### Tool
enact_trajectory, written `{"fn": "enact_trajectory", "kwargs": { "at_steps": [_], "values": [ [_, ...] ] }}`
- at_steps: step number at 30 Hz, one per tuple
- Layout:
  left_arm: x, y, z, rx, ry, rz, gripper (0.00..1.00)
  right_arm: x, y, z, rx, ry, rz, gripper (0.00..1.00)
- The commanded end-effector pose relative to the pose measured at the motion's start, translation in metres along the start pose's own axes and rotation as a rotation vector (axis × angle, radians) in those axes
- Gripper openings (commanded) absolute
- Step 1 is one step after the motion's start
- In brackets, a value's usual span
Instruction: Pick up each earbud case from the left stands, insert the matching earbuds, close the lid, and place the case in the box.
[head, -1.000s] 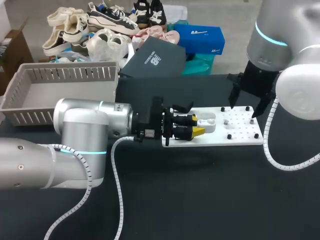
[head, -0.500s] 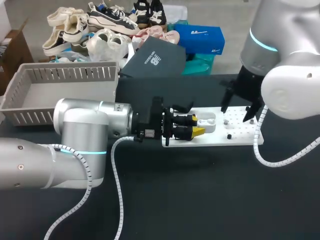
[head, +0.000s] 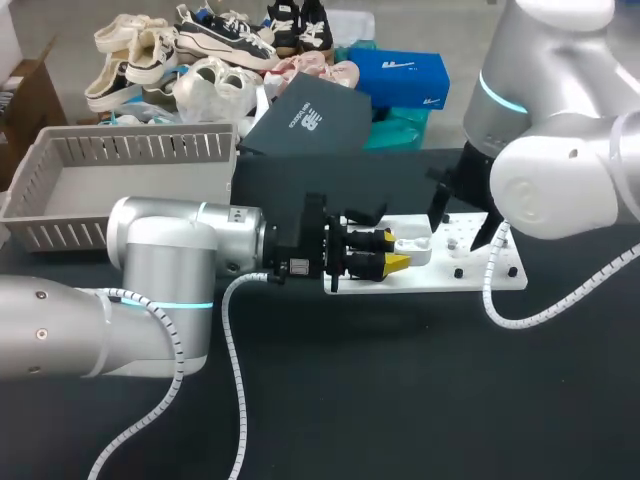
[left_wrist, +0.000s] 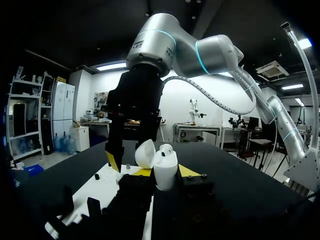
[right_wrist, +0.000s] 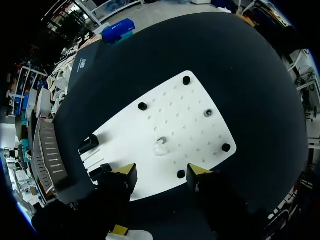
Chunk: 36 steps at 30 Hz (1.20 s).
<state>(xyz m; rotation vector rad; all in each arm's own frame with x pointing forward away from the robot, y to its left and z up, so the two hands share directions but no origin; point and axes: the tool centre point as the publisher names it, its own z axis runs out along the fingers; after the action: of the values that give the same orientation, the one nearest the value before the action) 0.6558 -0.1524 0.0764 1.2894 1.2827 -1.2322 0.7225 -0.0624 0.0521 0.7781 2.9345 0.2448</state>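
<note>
Leftward along the white board (head: 490, 276) goes my right arm since a second ago, a short way, still over the board's right half, while my left arm keeps its place at the board's left end. The left gripper (head: 385, 253) is clamped from both sides on the earbud case (left_wrist: 165, 173), which stands upright between its fingers with the lid tipped back; one earbud seems already seated in it, though I cannot be sure. The right gripper (right_wrist: 162, 175) has its fingers spread wide and holds nothing, hanging above the board with a loose earbud (right_wrist: 161, 146) lying near the board's middle, just ahead of the fingertips. So the step in hand looks to be fetching the second earbud. Next it needs to come straight down over the earbud, pinch it lightly so it does not skid, and carry it to the open case. The grey basket (head: 130, 150) waits at the bench's far left corner.
</note>
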Motion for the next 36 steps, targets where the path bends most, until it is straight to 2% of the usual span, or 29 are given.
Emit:
{"fn": "enact_trajectory", "kwargs": {
  "at_steps": [1, 5, 23, 36],
  "values": [
    [0.001, 0.002, 0.000, 0.004, -0.001, 0.000, 0.00, -0.002, 0.000, 0.008, 0.001, 0.001, 0.012, 0.58],
    [0.001, 0.002, 0.000, 0.004, -0.001, 0.000, 0.00, -0.003, 0.000, 0.013, 0.001, 0.006, 0.025, 0.53],
    [0.001, 0.002, 0.000, 0.004, -0.001, 0.000, 0.00, -0.009, 0.002, 0.024, -0.021, 0.003, 0.065, 0.46],
    [0.001, 0.002, 0.000, 0.004, -0.001, 0.000, 0.00, -0.011, 0.002, 0.027, -0.022, 0.005, 0.061, 0.35]
  ]
}}
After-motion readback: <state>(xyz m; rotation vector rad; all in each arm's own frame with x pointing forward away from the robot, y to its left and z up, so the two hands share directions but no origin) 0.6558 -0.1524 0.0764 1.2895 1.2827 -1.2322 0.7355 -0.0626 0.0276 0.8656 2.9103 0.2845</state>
